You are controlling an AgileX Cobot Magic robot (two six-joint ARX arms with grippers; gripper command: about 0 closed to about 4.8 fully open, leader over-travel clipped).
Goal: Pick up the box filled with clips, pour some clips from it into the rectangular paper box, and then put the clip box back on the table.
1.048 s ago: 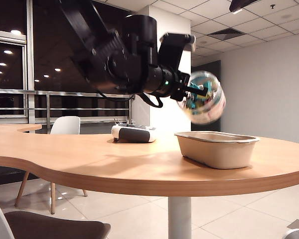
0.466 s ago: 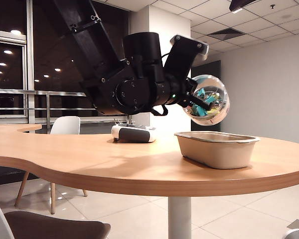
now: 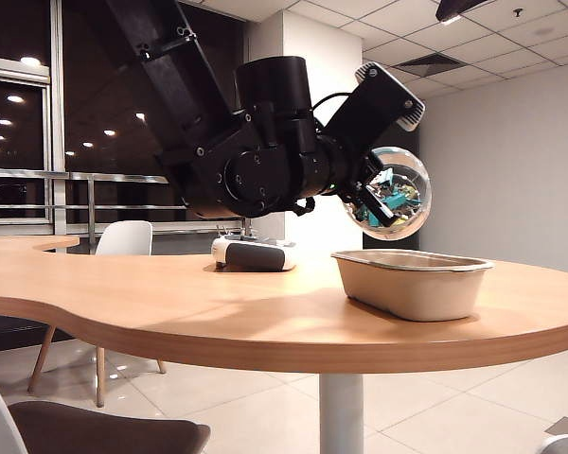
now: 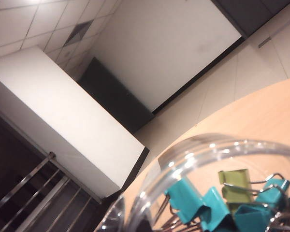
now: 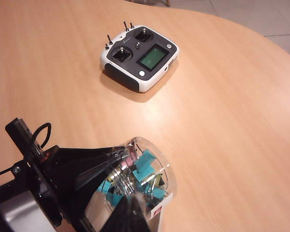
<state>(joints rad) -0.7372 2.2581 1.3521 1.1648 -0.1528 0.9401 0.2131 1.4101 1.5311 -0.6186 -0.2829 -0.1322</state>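
My left gripper is shut on the box filled with clips, a round clear jar held tipped on its side in the air above the near end of the rectangular paper box. Teal and green clips lie inside it. The left wrist view shows the jar's clear rim and clips over the table. From the right wrist view I see the jar from above, with my right gripper shut and empty just in front of it.
A white and dark grey remote controller lies on the table behind the tray. A white chair stands beyond the table's curved edge, and a dark chair seat is in the foreground.
The left wrist has rolled and pitched, so the jar is tipped further over the tray while staying at about the same spot. The right arm has not moved.
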